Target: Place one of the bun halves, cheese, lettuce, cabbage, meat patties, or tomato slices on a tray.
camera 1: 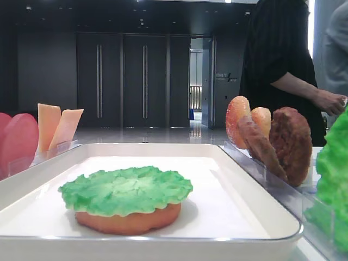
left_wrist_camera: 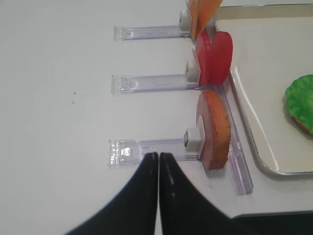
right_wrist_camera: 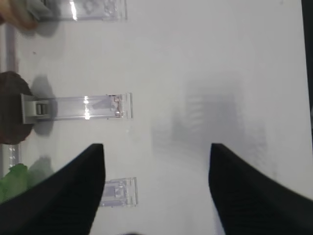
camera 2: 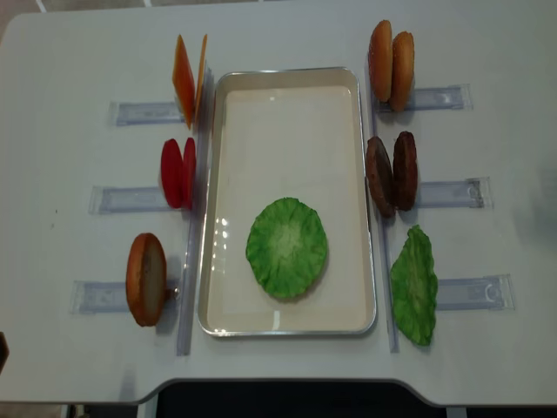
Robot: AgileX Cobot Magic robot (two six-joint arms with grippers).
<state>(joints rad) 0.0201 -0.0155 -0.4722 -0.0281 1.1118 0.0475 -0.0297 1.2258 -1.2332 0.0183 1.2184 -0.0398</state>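
The white tray [camera 2: 287,139] holds a bun half [camera 1: 128,222] with a green lettuce [camera 2: 286,246] leaf lying on top of it. Left of the tray, upright in clear holders, stand cheese [camera 2: 188,79] slices, tomato slices [camera 2: 177,172] and one bun half [camera 2: 146,279]. To its right stand two bun halves [camera 2: 391,65], two meat patties [camera 2: 392,172] and another lettuce leaf [camera 2: 413,285]. My left gripper [left_wrist_camera: 157,154] is shut and empty, hovering to the left of the holder beside the left bun half [left_wrist_camera: 215,129]. My right gripper [right_wrist_camera: 156,147] is open and empty above bare table, right of a patty [right_wrist_camera: 10,115]. No cabbage shows.
Clear plastic holder rails [camera 2: 448,192] stick outward from each food stand on both sides. The table's front edge [camera 2: 287,383] runs just below the tray. A person in dark clothes [camera 1: 283,60] stands behind the table on the right.
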